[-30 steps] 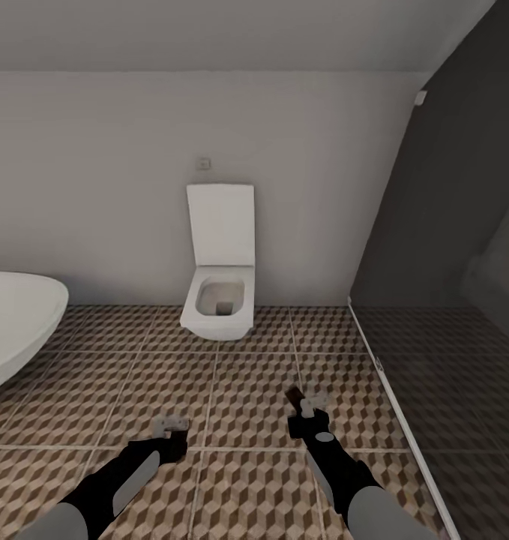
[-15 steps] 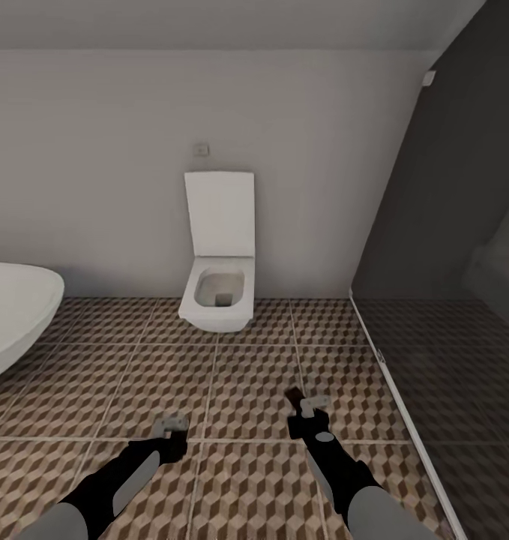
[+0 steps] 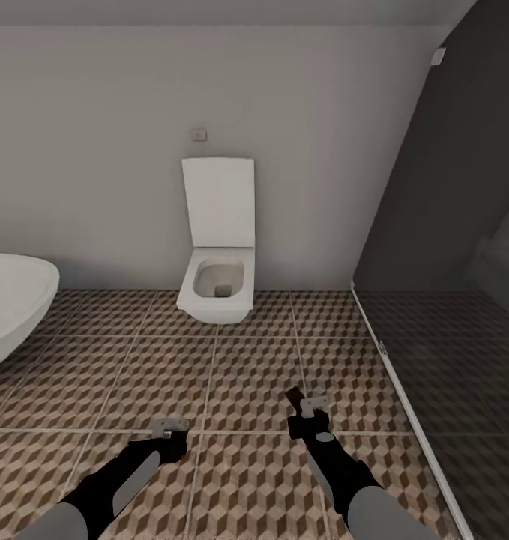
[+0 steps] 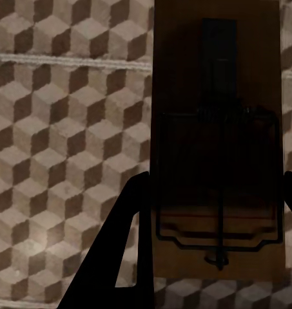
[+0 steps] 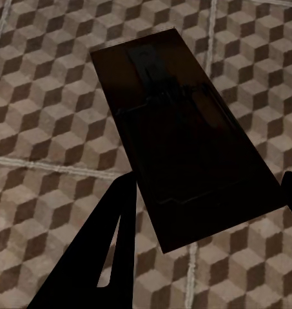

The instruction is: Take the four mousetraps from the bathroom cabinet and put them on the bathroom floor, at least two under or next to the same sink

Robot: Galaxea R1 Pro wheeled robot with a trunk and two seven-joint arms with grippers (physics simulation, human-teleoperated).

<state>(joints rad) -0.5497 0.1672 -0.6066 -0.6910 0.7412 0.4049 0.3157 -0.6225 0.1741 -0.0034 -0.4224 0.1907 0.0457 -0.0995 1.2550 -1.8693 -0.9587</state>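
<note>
Low over the bathroom floor (image 3: pixel 247 360), both arms' fingers (image 4: pixel 129 251) each clamp one of the mousetraps (image 4: pixel 216 141).

Head view evenly lit, soft, slightly blurred; wrist views dim, held mousetraps (image 4: pixel 216 141) in deep shadow.

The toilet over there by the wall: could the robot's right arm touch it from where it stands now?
Probably not. The toilet sits against the far wall, with open patterned floor between it and the right claw, which is also shut on a mousetrap.
</note>
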